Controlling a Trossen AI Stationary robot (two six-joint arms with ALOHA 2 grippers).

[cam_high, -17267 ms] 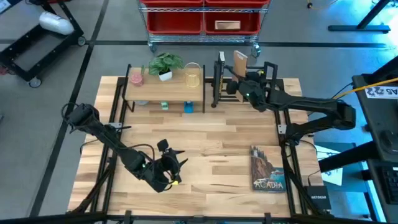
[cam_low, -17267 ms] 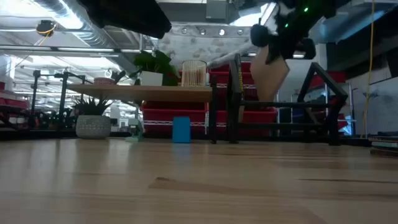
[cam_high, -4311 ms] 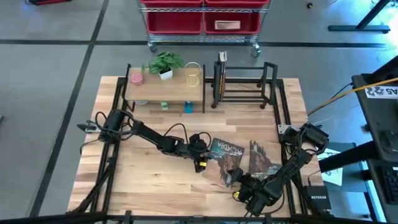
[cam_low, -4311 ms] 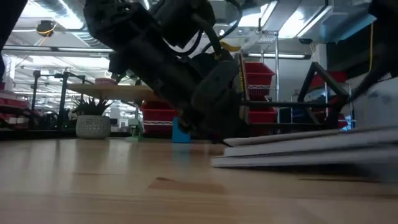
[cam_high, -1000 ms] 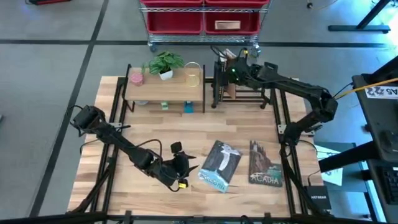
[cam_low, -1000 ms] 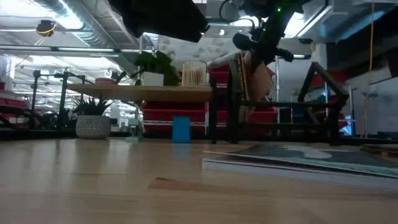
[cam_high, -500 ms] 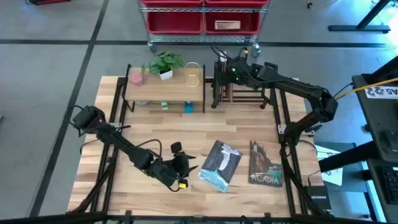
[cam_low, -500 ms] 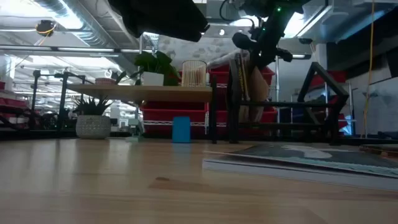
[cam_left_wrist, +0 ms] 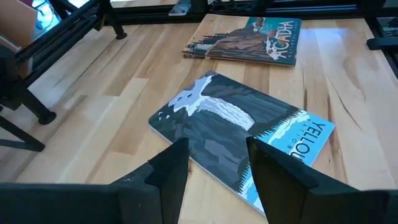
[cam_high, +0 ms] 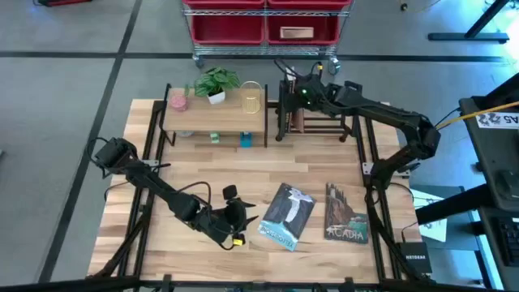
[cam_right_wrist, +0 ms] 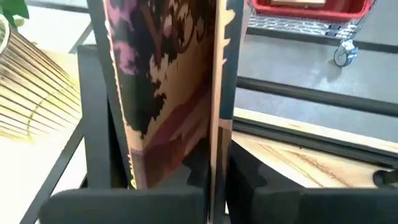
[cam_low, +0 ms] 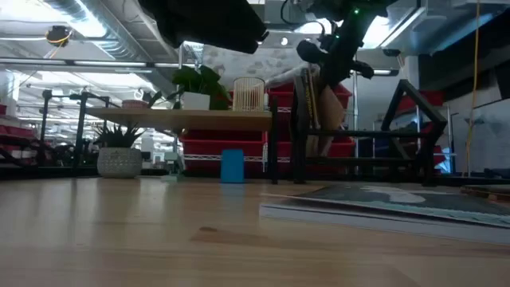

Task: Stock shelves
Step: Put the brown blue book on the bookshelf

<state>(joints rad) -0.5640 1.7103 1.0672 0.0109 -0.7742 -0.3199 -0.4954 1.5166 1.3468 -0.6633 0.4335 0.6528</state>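
the left tool (cam_high: 231, 212) hovered low near the counter's (cam_high: 195, 166) 7 o'clock edge, fingers spread and holding nothing, aimed at the yellowstone book (cam_high: 286, 215) just beside it, probably the next to go up. at 11 o'clock the wood-topped shelf (cam_high: 215, 120) carried a plant (cam_high: 214, 83) and a cup. at 1 o'clock the right tool (cam_high: 298, 95) was clamped on a brown book (cam_right_wrist: 177, 93), held upright so it could slot into the black book rack (cam_high: 316, 109). an acadia book (cam_high: 346, 213) lay flat at 5 o'clock. the right wrist and low views showed the fingers pinching that book's upper edge; the high view hid it.
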